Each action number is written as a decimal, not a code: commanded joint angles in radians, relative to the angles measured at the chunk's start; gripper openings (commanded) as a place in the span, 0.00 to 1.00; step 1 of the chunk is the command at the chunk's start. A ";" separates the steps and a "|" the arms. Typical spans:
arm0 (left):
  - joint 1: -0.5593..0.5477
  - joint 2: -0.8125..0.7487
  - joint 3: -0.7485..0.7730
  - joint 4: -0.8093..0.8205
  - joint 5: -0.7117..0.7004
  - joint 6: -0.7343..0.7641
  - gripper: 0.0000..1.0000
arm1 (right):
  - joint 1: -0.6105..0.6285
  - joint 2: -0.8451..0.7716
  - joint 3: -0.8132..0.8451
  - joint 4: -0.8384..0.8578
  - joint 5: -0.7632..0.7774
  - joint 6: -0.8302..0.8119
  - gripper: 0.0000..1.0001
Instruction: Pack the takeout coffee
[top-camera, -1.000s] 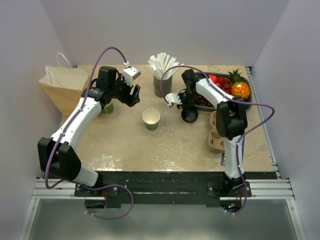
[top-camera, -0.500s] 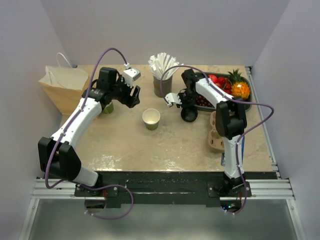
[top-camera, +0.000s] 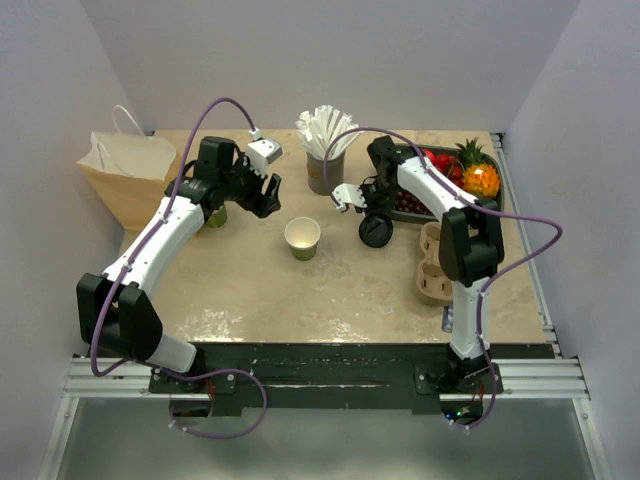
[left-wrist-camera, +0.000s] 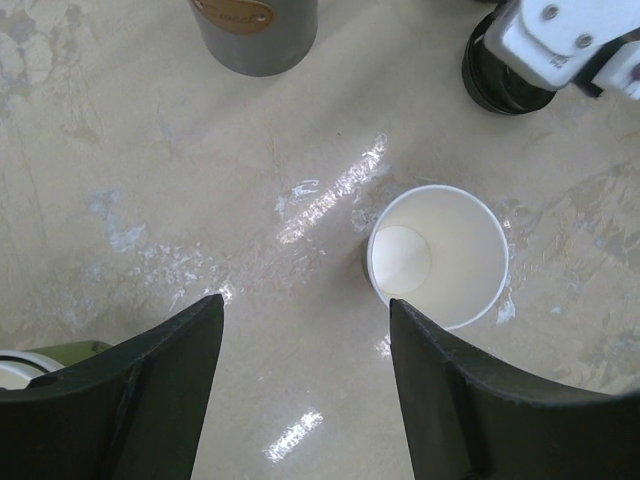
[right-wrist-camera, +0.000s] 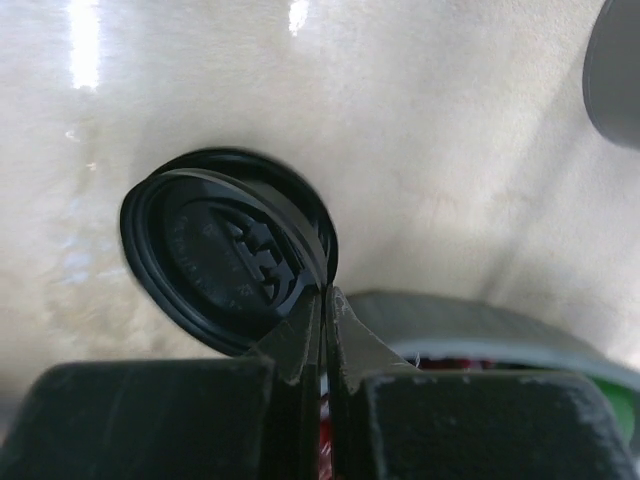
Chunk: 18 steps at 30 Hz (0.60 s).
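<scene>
While the right end effector (right-wrist-camera: 325, 298) pinches the black lid (right-wrist-camera: 215, 250) by its rim, the lidless green cup (top-camera: 302, 238) stands to its left, ahead of the open left end effector (left-wrist-camera: 305, 305).

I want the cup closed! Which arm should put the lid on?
Right. The right tool pinches the black lid near the open cup. The left tool is open, holding nothing.

Overhead overview; wrist close-ups, lid (right-wrist-camera: 225, 250) in both

Nothing can be read: the oval label (left-wrist-camera: 233, 12) on the grey cup (left-wrist-camera: 255, 40) and the raised marks on the black lid (right-wrist-camera: 225, 245) are blurred.
</scene>
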<state>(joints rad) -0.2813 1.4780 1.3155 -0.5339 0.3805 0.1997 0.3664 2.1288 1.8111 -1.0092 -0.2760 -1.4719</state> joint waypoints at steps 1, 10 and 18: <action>0.011 -0.010 -0.007 0.049 0.038 -0.032 0.71 | 0.003 -0.179 -0.088 0.029 -0.002 0.076 0.00; 0.008 -0.097 -0.116 0.208 0.135 -0.146 0.71 | 0.003 -0.314 -0.185 0.237 -0.083 0.400 0.00; -0.036 -0.196 -0.283 0.577 0.322 -0.229 0.76 | 0.077 -0.477 -0.248 0.717 -0.022 0.956 0.00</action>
<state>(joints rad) -0.2848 1.3144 1.0603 -0.2333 0.5743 0.0277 0.3859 1.7855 1.5948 -0.6334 -0.3248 -0.8501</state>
